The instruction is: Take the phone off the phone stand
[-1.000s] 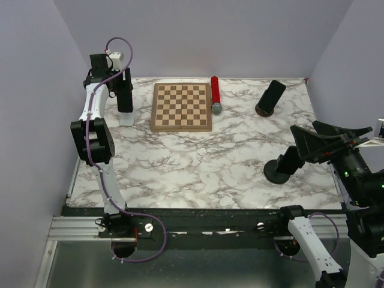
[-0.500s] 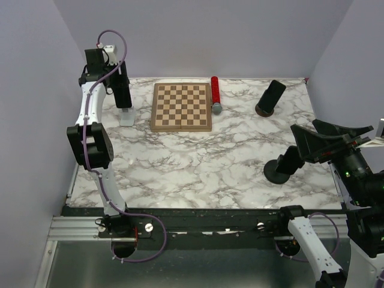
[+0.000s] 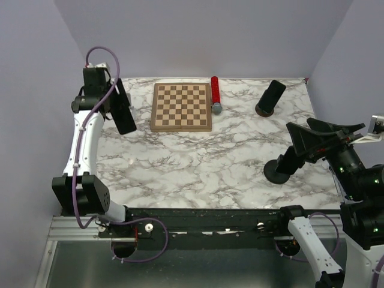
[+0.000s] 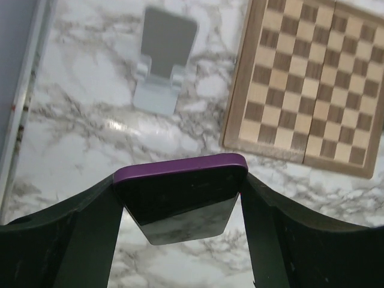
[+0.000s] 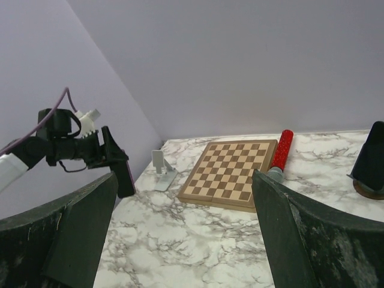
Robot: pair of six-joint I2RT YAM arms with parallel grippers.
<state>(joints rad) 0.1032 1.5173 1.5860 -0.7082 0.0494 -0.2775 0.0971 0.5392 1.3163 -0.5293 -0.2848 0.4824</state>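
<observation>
The left gripper (image 4: 180, 180) is clamping the phone (image 4: 180, 204) by its two long edges and holding it in the air above the far left of the marble-patterned table (image 3: 198, 162). The phone is already off the stand (image 4: 161, 66) and is not touching it. In the left wrist view the empty stand is sitting on the table beyond the phone's top edge, toward the back wall, with bare marble showing between them. From above, the phone is hanging tilted, its long axis running from far-left down to near-right, its lower end pointing at the table. Any set-down is looking like a job for the left arm; the right gripper (image 3: 321, 138) is hovering well apart on the other side of the table, its fingers spread wide and holding nothing. The phone is a thin flat slab with rounded corners, a purple rim and a dark glossy face that is mirroring the marble, so it is probably slick. The stand is pale grey, smooth and matte, with a flat rectangular backrest, two small front lips and a short foot. Just right of it a wooden chessboard (image 4: 306, 78) is lying flat.
</observation>
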